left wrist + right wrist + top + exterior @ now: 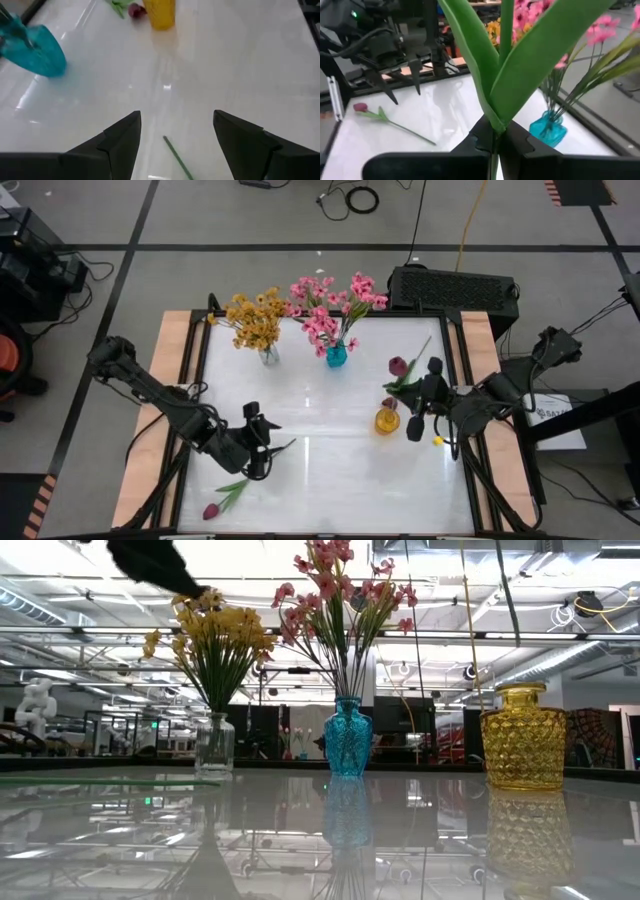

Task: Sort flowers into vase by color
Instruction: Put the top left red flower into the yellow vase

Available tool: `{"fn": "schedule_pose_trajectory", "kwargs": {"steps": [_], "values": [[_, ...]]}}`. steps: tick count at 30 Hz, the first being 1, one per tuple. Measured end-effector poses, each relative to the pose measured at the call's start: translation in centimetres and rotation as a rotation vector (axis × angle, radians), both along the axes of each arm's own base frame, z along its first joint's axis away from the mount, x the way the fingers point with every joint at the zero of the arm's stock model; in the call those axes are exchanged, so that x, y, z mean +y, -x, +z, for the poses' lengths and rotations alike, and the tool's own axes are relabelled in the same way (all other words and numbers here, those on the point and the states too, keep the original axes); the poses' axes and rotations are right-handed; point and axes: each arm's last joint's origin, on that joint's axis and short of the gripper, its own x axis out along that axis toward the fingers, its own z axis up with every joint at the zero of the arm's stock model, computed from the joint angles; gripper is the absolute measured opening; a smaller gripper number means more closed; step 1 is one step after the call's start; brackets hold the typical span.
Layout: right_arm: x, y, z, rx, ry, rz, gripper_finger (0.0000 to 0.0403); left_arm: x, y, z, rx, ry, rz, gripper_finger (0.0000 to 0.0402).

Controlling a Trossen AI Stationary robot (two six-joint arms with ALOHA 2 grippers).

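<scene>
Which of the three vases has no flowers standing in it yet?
The yellow vase, near the right gripper. The clear vase holds yellow sprays; the blue vase holds pink ones.

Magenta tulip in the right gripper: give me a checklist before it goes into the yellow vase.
1. Right gripper shut on the green stem of the dark magenta tulip: ok.
2. Yellow textured glass vase upright: ok.
3. Vase mouth free of other stems: ok.
4. Stem tip lined up over the mouth: cannot tell.
5. Left gripper away from the vase, open above the second magenta tulip's stem: ok.
</scene>
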Motion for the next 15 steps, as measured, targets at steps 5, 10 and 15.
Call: {"fn": "schedule_pose_trajectory", "kwargs": {"steps": [5,10,15], "values": [[-0.4,0.6,-2.0,-0.062,-0.042,-0.004,0.0006,0.3,0.5,-1.7,0.019,0.043,0.055,0.0255],[-0.8,1.0,-3.4,-0.066,-0.048,-0.035,0.0006,0.5,0.9,-3.2,0.023,0.074,0.082,0.0255],[-0.9,1.1,-4.1,-0.062,-0.033,-0.063,0.0006,0.7,1.2,-4.5,0.025,0.084,0.089,0.0255]]}}
